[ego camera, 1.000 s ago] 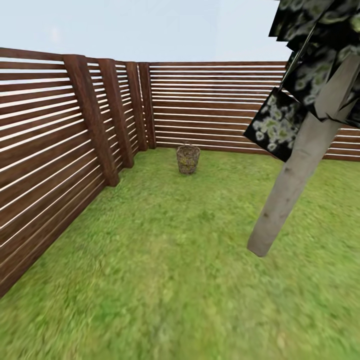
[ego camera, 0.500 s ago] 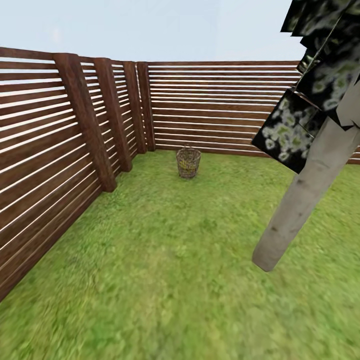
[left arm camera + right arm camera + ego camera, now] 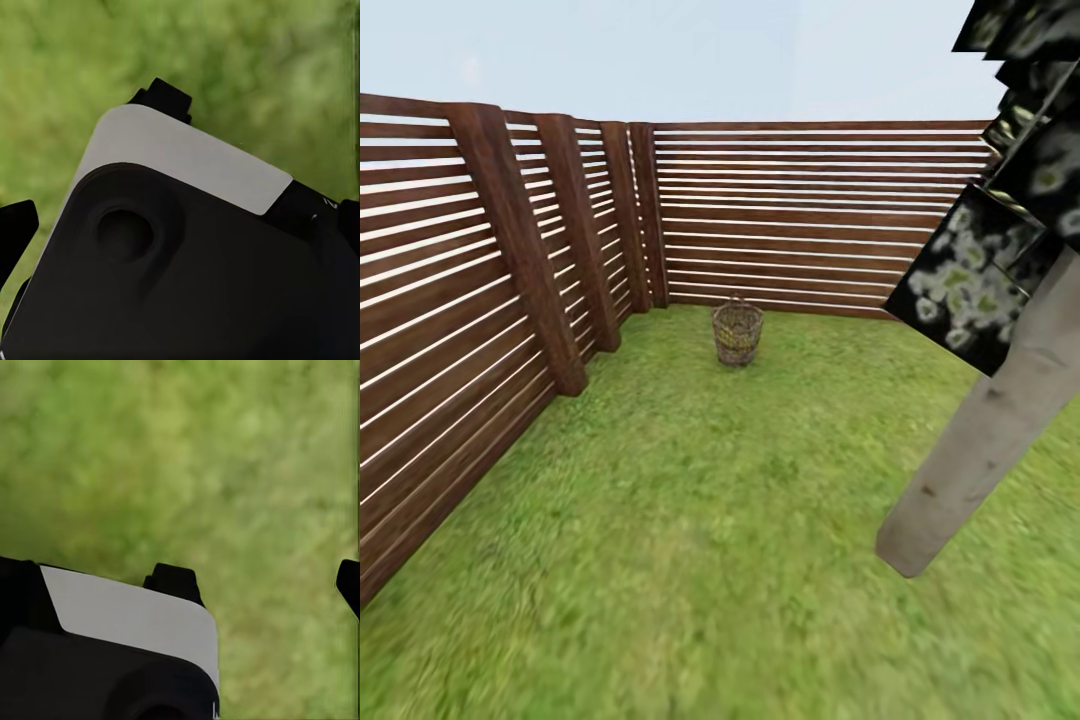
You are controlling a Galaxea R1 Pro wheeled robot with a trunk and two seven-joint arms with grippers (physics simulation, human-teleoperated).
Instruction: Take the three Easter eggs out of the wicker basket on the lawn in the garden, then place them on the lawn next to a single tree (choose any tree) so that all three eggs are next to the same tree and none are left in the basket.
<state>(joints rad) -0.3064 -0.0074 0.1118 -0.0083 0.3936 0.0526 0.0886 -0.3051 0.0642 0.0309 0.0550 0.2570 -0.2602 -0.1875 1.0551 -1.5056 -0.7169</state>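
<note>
The wicker basket stood upright on the lawn near the corner of the brown slatted fence, well apart from the pale-trunked tree at the right; whether eggs lay inside it could not be told. In the wrist views each hand hung over blurred grass. The right hand was spread and empty, and so was the left hand.

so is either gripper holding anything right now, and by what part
Nothing is held. The right gripper is open over bare lawn, and the wicker basket stands far off by the fence; the left gripper is open too.
</note>
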